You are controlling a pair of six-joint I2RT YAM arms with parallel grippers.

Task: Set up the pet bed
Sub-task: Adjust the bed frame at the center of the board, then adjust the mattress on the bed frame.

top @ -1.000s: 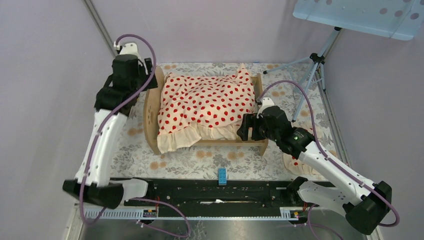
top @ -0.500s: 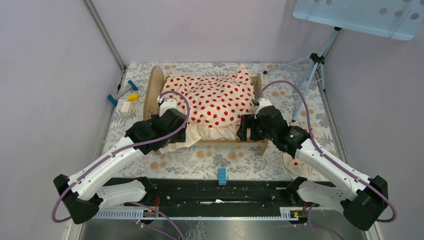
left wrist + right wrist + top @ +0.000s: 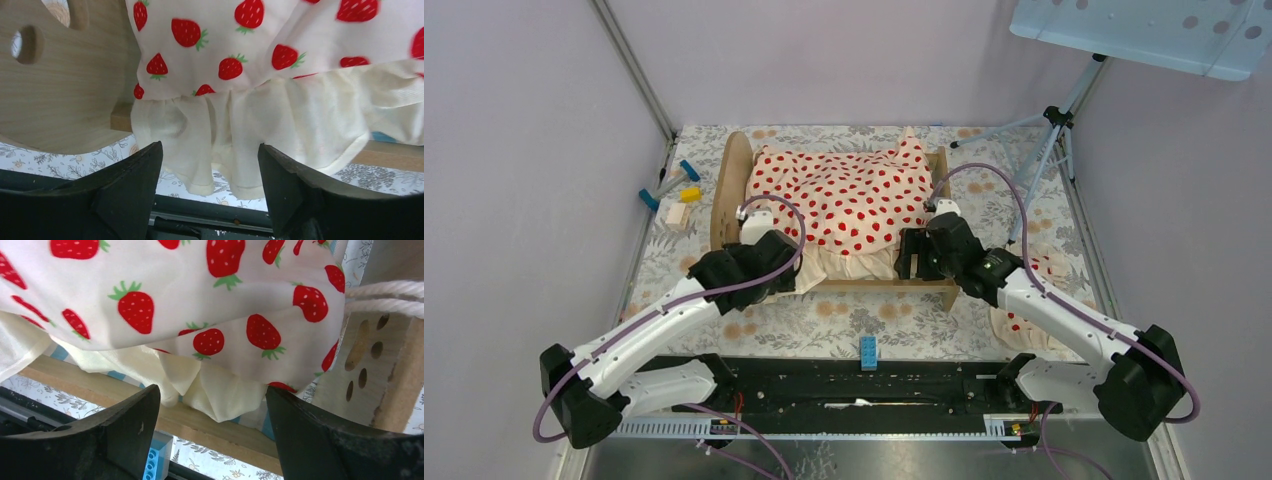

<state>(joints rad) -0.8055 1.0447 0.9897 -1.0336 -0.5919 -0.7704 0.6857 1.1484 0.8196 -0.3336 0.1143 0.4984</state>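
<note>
Evidently you hold the left gripper and right gripper wide open at the near ruffle corners of the blanket, ready to square it over the pet bed, centred on the table.

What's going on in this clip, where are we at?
Two robot arms are working at the pet bed. A strawberry-print blanket is draped over it, its ruffled hem hanging over the near side rail. The left gripper and right gripper each sit open at that hem, one near each end, neither closed on the fabric. A small matching pillow lies on the table to the right, off the bed.
</note>
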